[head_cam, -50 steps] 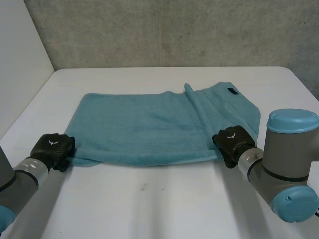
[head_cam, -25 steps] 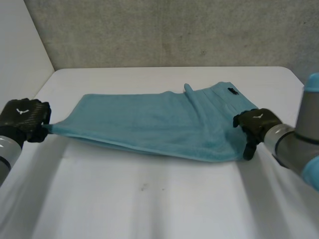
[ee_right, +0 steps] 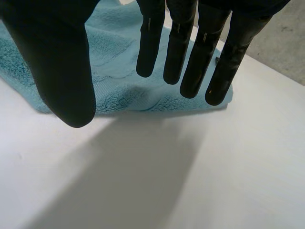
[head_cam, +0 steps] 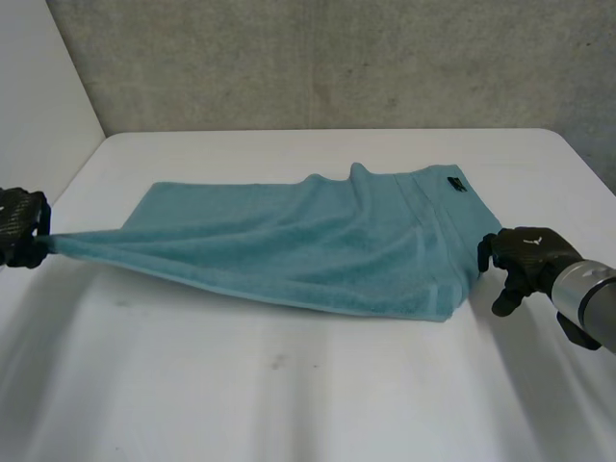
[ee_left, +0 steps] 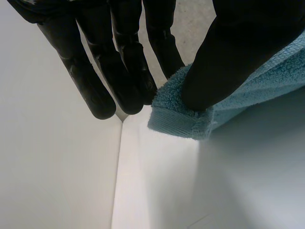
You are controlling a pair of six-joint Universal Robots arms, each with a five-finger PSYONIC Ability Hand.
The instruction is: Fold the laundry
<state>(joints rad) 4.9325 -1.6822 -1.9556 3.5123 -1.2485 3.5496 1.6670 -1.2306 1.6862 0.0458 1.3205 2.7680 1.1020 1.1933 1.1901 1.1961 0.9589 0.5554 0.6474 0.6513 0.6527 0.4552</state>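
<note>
While taut from left hand, towel just beside right hand.

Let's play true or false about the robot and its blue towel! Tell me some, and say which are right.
1. The left hand pinches a corner of the towel. True.
2. The right hand grips the towel. False: its fingers are straight and hold nothing, next to the towel's edge.
3. The towel is red. False: it is teal.
4. The table is white. True.
</note>
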